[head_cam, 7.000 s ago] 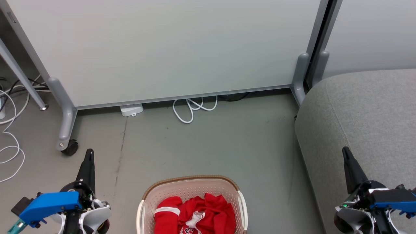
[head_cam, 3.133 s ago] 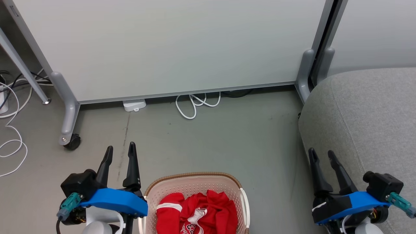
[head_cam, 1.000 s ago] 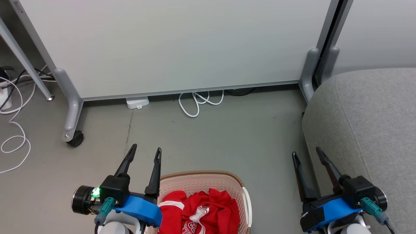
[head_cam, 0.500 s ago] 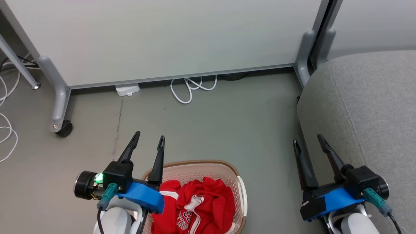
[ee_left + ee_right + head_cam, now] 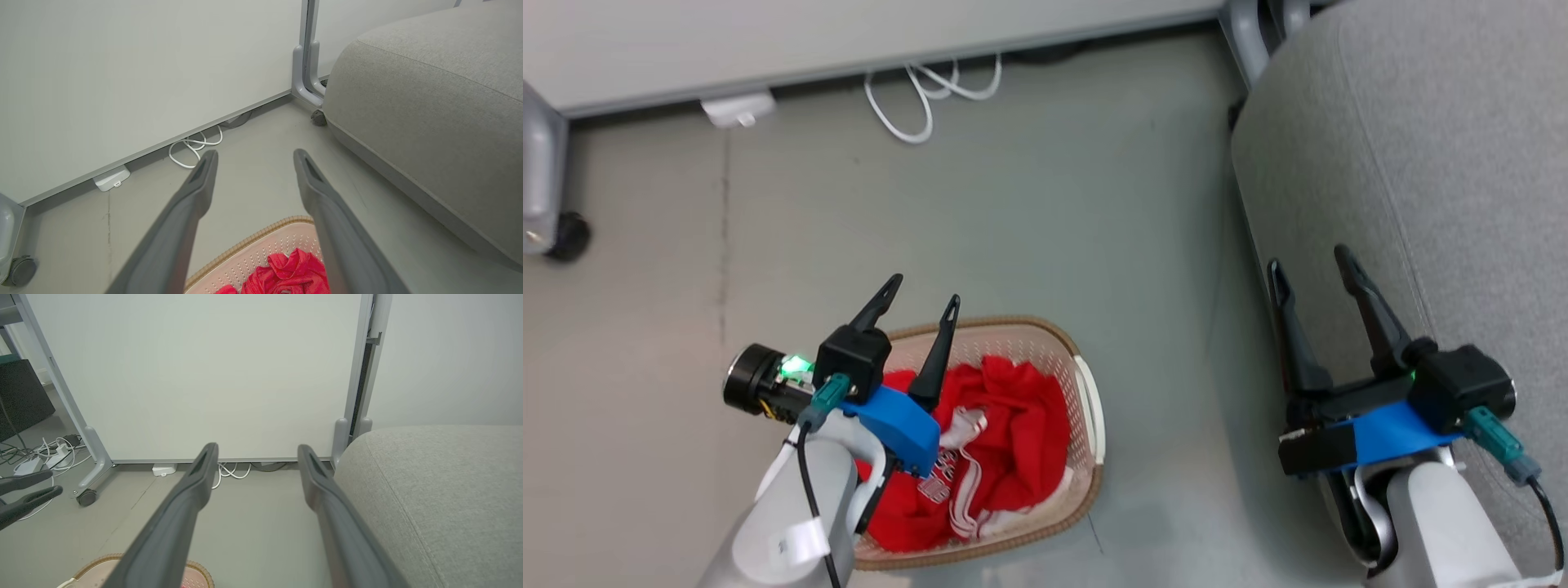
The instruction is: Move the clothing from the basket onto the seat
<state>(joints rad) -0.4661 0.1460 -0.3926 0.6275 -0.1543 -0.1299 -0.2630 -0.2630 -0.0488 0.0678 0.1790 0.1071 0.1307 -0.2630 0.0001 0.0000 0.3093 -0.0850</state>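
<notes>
Grey floor [image 5: 1013,204], pale partition [image 5: 204,375], white cable [image 5: 913,139]

Red, cream and grey over a dull greenish floor.

The soft red clothing [image 5: 1021,416] showed white trim bands, and the cream perforated plastic basket [image 5: 1013,339] had a brown woven-look rim. The large fabric-upholstered seat [image 5: 1421,147] was a flecked mid-grey. The left gripper [image 5: 926,288] and right gripper [image 5: 1306,256] had black fingers on bright blue mounts, with a green light on the left. A white looped cable [image 5: 913,140] crossed the grey-green floor [image 5: 1054,212].

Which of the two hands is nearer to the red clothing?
The left hand: it is over the basket holding the clothing, whereas the right hand is by the seat.
</notes>
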